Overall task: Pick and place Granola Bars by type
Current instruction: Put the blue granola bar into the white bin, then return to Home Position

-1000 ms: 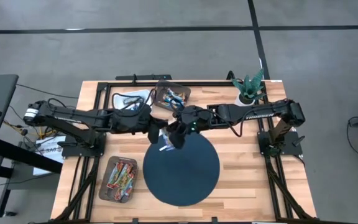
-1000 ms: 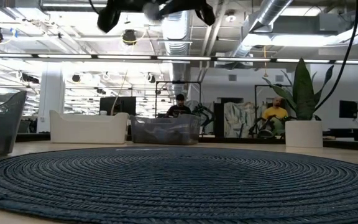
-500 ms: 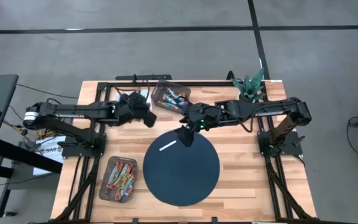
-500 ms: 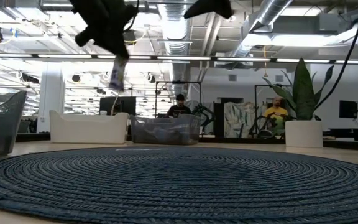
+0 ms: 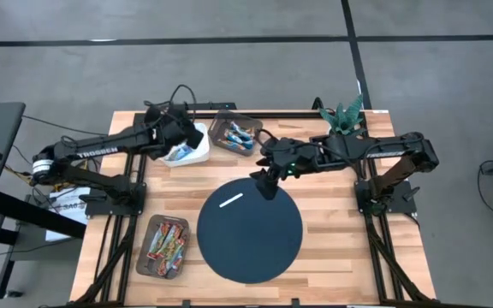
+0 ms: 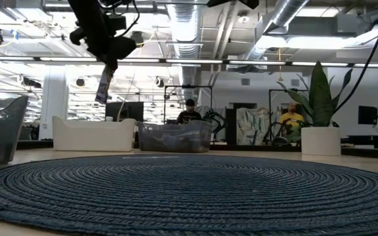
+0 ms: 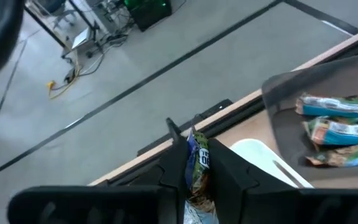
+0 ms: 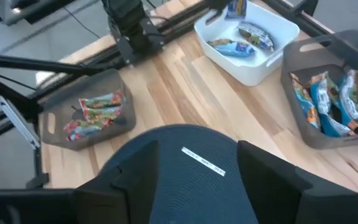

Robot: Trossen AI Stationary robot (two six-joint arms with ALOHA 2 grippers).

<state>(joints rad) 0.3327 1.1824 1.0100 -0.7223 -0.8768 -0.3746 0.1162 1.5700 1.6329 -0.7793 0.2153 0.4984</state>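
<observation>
1 granola bar sits pinched in the left gripper.

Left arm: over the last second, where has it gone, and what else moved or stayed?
The left end effector, shut on a granola bar, swung from the round mat's far edge out to the white bin. The right end effector drew back slightly towards its own side, now open over the mat's far edge. The white strip, the red bars' tray and the blue bars' tray stayed put.
</observation>
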